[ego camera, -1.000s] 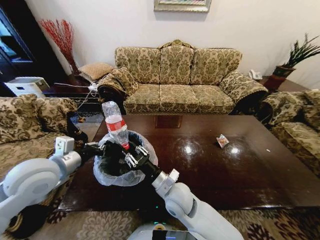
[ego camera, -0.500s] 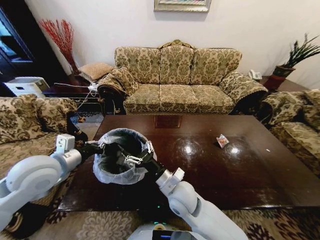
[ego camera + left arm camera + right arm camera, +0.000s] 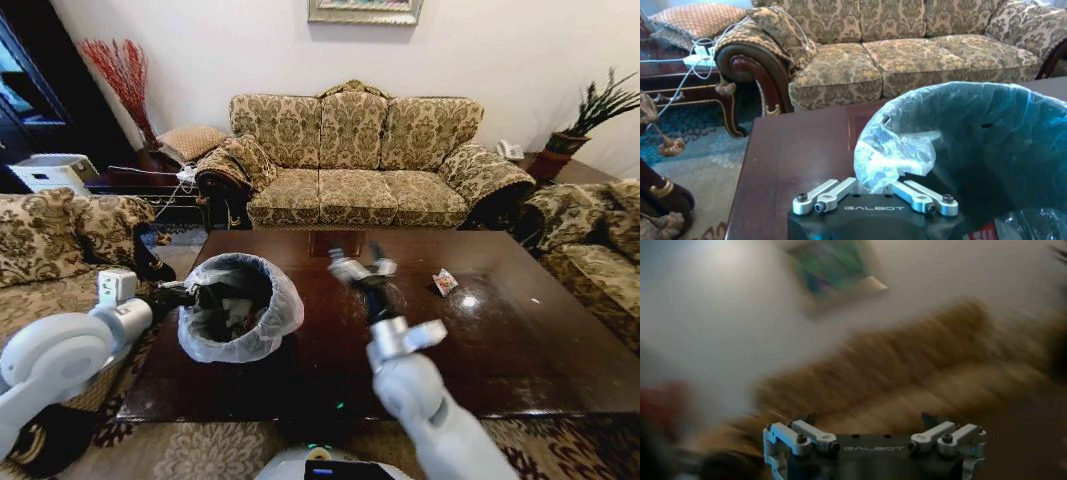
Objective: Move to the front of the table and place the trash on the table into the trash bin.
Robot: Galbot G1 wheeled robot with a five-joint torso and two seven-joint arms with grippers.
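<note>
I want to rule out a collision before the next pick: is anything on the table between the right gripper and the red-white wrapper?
Nothing visible is. The right gripper hangs open above the table, and the red-white wrapper lies off to its right on bare glossy wood. The trash bin, held at its rim by the left gripper, is on the opposite side.

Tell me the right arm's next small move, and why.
Probably carry the right end effector on toward the red-white wrapper lying on the table. The right end effector is open and empty above the table's middle, while the left end effector holds the bag at the trash bin rim, so the bin stays ready. The wrapper is the one piece of litter visible on the table.
</note>
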